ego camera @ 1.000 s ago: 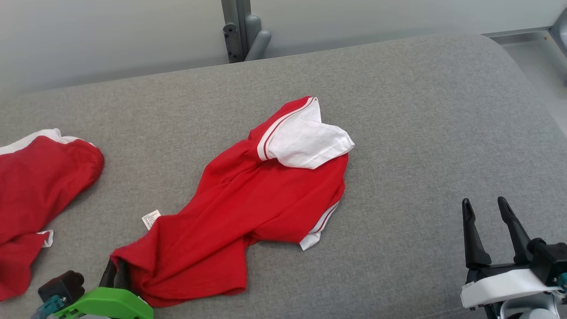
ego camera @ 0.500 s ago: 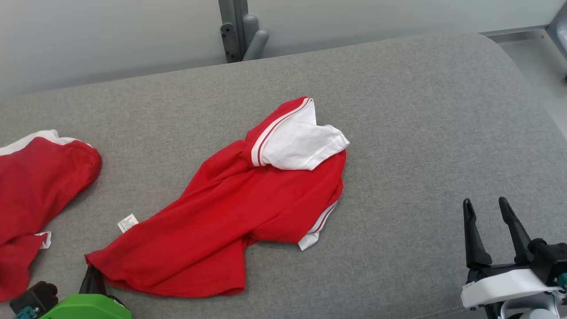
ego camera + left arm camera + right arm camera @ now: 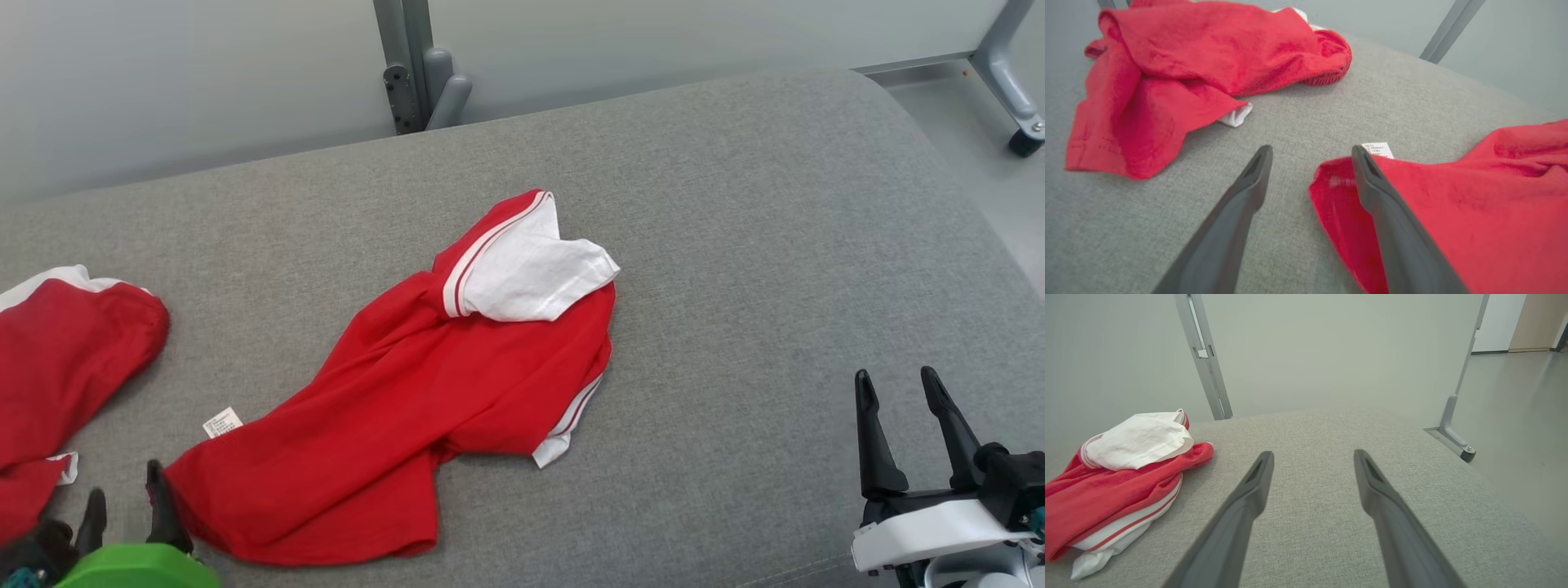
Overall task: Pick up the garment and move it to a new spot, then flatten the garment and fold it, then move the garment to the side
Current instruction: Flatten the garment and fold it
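Note:
The garment [image 3: 424, 392] is a red shirt with white, red-striped trim. It lies crumpled in the middle of the grey padded surface [image 3: 735, 245], a white label beside its lower left corner. My left gripper [image 3: 124, 490] stands open at that corner. In the left wrist view the left gripper [image 3: 1311, 155] has its right finger over the garment's [image 3: 1453, 212] hem edge, and nothing is clamped. My right gripper [image 3: 894, 384] is open at the lower right, well clear of the cloth. In the right wrist view the right gripper [image 3: 1310, 455] has the garment [image 3: 1106, 486] off to its left.
A second red garment [image 3: 57, 359] lies bunched at the left edge, close to my left gripper; the left wrist view shows this second garment [image 3: 1167, 73] ahead. A metal post [image 3: 404, 65] stands behind the surface. A wheeled frame leg [image 3: 1012, 122] stands on the floor at the right.
My left gripper, shut on the garment's lower left corner, dragged it leftward, then opened and let it go. The head camera shifted slightly. The right arm has not moved.

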Controlling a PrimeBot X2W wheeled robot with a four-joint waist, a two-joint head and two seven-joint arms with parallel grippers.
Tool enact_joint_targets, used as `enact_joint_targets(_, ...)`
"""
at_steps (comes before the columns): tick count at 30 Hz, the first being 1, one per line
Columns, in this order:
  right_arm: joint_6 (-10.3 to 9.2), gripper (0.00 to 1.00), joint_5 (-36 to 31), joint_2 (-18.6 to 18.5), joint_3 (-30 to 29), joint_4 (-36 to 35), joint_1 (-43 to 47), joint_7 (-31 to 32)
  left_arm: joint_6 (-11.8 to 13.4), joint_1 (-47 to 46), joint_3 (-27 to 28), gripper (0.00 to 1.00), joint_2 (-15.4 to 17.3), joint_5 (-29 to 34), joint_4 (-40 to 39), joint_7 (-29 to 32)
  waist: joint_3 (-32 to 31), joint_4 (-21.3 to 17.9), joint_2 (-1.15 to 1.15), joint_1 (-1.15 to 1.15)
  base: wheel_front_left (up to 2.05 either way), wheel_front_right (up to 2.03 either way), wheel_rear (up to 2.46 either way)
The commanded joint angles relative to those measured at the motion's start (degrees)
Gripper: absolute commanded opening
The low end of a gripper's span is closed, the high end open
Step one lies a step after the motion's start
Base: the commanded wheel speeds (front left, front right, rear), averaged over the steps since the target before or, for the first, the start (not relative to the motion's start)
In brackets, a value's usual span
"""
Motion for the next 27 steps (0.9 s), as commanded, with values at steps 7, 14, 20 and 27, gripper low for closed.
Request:
enact_joint_targets(7,-0.02,1.0,0.04,0.16,0.62,-0.08,-0.91,-0.19,4.68,-4.07,-9.6,1.0,1.52,8.69,-20.32,8.11,0.07,-2.56,0.0,0.0,0.0,0.0,0.0)
enact_joint_targets(14,-0.02,1.0,0.35,0.81,1.28,0.27,-2.17,-0.19,3.53,-12.76,-19.06,1.0,-2.39,13.13,-20.15,15.33,1.13,-5.76,0.0,0.0,0.0,0.0,0.0)
enact_joint_targets(20,-0.02,1.0,0.41,1.38,1.28,0.4,-2.44,-0.18,1.78,-17.86,-23.19,1.0,-5.9,14.54,-13.96,16.62,1.95,-8.97,0.0,0.0,0.0,0.0,0.0)
enact_joint_targets(27,-0.02,1.0,-0.1,1.68,0.44,-0.15,-1.15,-0.18,1.33,-15.39,-22.79,1.0,-6.61,15.52,-9.71,8.97,1.45,-9.54,0.0,0.0,0.0,0.0,0.0)
